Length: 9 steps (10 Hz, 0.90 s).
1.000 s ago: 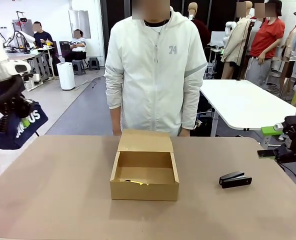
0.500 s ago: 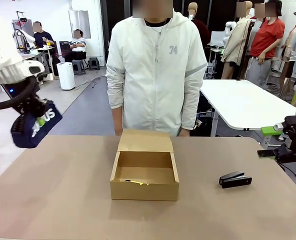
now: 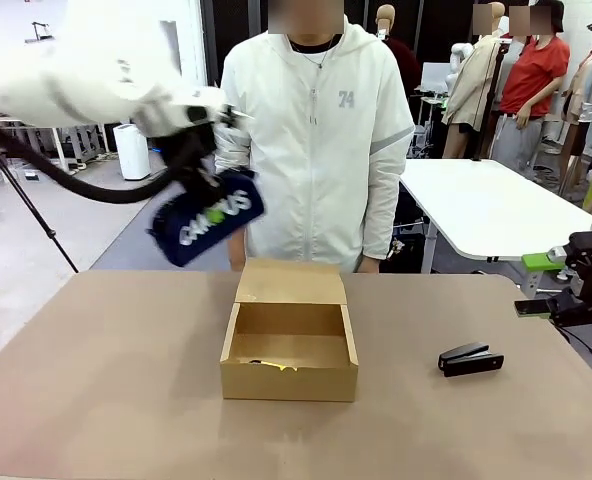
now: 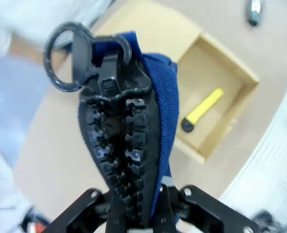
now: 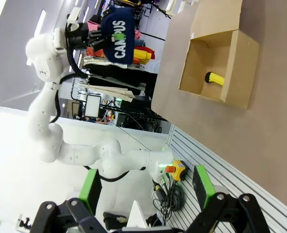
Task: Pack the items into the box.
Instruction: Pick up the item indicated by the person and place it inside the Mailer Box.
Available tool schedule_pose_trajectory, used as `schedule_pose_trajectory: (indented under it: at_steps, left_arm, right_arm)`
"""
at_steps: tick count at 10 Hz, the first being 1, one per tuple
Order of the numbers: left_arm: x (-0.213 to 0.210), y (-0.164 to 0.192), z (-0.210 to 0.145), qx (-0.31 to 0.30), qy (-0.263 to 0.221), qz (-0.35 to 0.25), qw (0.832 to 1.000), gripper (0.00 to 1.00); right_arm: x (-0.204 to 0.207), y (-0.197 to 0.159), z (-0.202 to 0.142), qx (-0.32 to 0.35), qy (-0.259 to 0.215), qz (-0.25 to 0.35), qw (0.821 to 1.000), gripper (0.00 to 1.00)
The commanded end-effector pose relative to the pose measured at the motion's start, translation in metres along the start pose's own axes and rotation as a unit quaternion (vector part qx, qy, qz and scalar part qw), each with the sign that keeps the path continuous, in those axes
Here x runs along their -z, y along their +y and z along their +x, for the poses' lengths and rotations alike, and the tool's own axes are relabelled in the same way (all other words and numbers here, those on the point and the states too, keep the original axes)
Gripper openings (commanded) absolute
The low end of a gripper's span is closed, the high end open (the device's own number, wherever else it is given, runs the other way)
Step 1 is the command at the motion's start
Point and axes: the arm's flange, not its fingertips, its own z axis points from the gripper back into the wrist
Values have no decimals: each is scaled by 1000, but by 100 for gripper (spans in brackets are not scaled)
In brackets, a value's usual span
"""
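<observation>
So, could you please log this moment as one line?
left pincer: shut on pouch, aloft beside box | right pincer: open | stapler: on table

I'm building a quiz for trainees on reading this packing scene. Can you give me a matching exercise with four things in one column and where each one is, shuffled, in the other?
Things:
1. navy blue zippered fabric pouch with white CAMPUS lettering
2. small black stapler
3. brown corrugated cardboard box
4. yellow stick-shaped object with a black tip

Places:
A. lying inside the box
B. on the table, to the robot's right of the box
C. in the air, gripped by the left gripper
D. mid-table, lid flap open toward the person

Pairs: 1-C, 2-B, 3-D, 4-A
</observation>
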Motion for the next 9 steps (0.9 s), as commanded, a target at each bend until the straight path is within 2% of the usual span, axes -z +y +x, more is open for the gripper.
schedule_pose_trajectory:
  at_steps: [1, 2, 4, 6, 9]
  left_arm:
    - [29, 10, 34, 188, 22, -1, 982, 0]
    - [46, -2, 48, 252, 13, -11, 968, 0]
    - [87, -29, 66, 325, 20, -23, 945, 0]
    - [124, -44, 64, 333, 59, -10, 941, 0]
    - [173, -78, 52, 358, 56, -100, 927, 0]
  right_arm:
    - [-2, 3, 1, 2, 3, 3, 1000, 100]
    - [-2, 3, 1, 2, 3, 3, 1000, 100]
    - [-2, 3, 1, 2, 3, 3, 1000, 100]
    - [-2, 3, 1, 2, 3, 3, 1000, 100]
    - [-2, 3, 1, 2, 3, 3, 1000, 100]
